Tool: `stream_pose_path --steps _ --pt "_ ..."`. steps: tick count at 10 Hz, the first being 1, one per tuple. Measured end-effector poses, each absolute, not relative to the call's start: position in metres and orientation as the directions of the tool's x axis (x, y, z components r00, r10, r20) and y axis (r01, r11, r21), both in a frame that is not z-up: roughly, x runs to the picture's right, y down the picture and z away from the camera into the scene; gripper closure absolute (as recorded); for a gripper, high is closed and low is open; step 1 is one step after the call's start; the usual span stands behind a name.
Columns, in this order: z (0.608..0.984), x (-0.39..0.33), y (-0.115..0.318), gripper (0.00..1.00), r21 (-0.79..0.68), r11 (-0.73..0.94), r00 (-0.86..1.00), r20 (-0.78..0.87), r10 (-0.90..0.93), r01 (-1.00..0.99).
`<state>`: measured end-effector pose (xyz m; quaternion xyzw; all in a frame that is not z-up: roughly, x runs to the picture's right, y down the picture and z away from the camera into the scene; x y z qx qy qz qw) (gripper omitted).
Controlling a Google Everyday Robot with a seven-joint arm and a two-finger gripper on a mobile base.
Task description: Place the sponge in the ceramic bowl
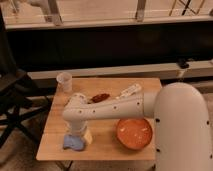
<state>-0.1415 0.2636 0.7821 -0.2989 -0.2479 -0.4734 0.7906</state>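
While gripper (78, 136) hangs over sponge (72, 144), grasp unclear, sponge on table (103, 146), outside ceramic bowl (134, 133)

Wooden table (101, 149), black folding chair (16, 97) at left (dimly lit), dark wall (110, 47) behind

Gripper (77, 138): low over the front-left corner of the table (107, 151), visible under the arm (107, 109).
Sponge (70, 145): upper part covered by gripper.
Dark reddish item (100, 97): partly behind arm, unidentifiable.
Arm body: cut off at right and bottom edges.
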Motion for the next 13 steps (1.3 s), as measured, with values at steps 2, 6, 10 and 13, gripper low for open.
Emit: stream_pose_path --steps 2,6,10,13 --pt "0.785 -0.141 0.266 0.20 -0.243 0.370 0.430 0.676 -0.599 0.897" --pt "0.790 -0.141 0.269 0.20 -0.250 0.362 0.429 0.678 -0.596 0.898" --pt "0.794 -0.141 0.271 0.20 -0.257 0.359 0.432 0.680 -0.593 0.897" --pt "0.796 -0.141 0.271 0.20 -0.264 0.357 0.435 0.680 -0.591 0.896"
